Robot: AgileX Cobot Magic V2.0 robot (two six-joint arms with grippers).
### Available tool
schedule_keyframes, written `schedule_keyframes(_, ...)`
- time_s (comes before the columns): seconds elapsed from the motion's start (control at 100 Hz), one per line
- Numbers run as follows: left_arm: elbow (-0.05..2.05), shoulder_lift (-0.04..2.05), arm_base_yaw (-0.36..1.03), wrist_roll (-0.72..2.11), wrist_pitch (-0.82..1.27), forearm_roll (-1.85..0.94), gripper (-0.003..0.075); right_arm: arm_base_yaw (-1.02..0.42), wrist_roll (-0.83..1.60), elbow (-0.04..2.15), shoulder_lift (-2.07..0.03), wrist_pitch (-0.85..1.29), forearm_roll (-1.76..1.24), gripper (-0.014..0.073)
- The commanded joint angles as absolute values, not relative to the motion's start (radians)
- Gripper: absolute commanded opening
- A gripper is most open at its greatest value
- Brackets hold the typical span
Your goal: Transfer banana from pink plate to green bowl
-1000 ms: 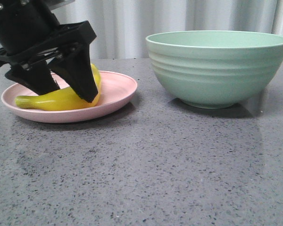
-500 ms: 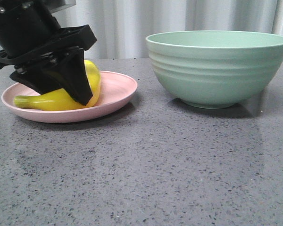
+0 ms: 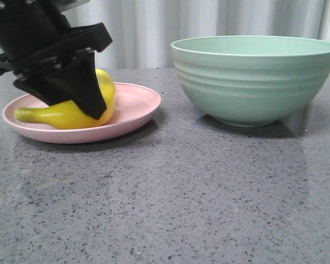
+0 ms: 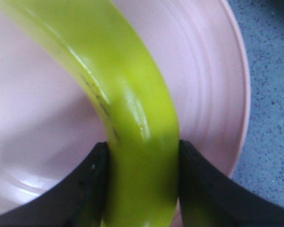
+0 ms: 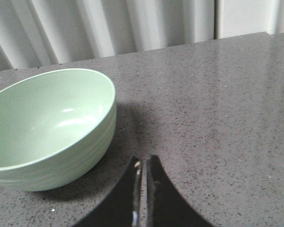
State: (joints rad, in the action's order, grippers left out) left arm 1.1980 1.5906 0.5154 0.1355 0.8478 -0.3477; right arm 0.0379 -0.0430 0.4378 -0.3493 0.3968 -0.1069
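Two black jaws of left gripper (image 4: 142, 182) clamped on banana (image 3: 66, 113), low over pink plate (image 3: 133, 107). Right gripper (image 5: 143, 189) pressed together, idle. Glossy skin: could slip before reaching green bowl (image 3: 253, 80) across desk (image 3: 181, 192).

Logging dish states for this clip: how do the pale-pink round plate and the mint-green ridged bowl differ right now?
The shallow pale-pink round plate sits low with a raised rim; the mint-green ridged bowl is deep and far taller. The plate holds the glossy yellow banana, gripped by the left hand; the bowl's visible interior is bare. The plate's surface shows faint rings; the bowl's outside is ridged. Both are round and rest on the grey speckled table.
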Motion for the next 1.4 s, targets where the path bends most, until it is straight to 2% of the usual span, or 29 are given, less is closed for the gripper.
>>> schedule_keyframes(0.0, 1.268, 1.546, 0.519, 0.14, 0.851, -0.359, -0.0019, 0.015, -0.035, 0.489, -0.37, 0.338, -0.106, -0.0071)
schedule_keyframes(0.28, 1.425, 1.509, 0.541, 0.234, 0.989, -0.345, -0.0019, -0.071, 0.013, 0.668, -0.487, 0.488, -0.07, -0.0069)
schedule_keyframes(0.35, 1.448, 1.494, 0.558, 0.271, 1.015, -0.345, -0.0019, -0.103, 0.03, 0.733, -0.536, 0.55, -0.07, -0.0042)
schedule_keyframes(0.42, 1.457, 1.48, 0.583, 0.294, 1.026, -0.345, -0.0019, -0.14, 0.03, 0.797, -0.596, 0.602, -0.07, 0.003)
schedule_keyframes(0.57, 1.459, 1.454, 0.648, 0.318, 1.028, -0.347, -0.0019, -0.217, 0.03, 0.924, -0.73, 0.675, -0.083, 0.0309)
schedule_keyframes(0.65, 1.459, 1.442, 0.691, 0.318, 1.022, -0.351, -0.0019, -0.247, 0.03, 0.987, -0.796, 0.685, -0.138, 0.0399)
schedule_keyframes(1.0, 1.459, 1.413, 0.837, 0.318, 0.961, -0.37, -0.0019, -0.275, 0.03, 1.171, -1.04, 0.681, -0.434, 0.0398)
schedule_keyframes(1.39, 1.459, 1.414, 0.847, 0.318, 0.937, -0.406, -0.0019, -0.276, 0.086, 1.224, -1.186, 0.679, -0.621, 0.0398)
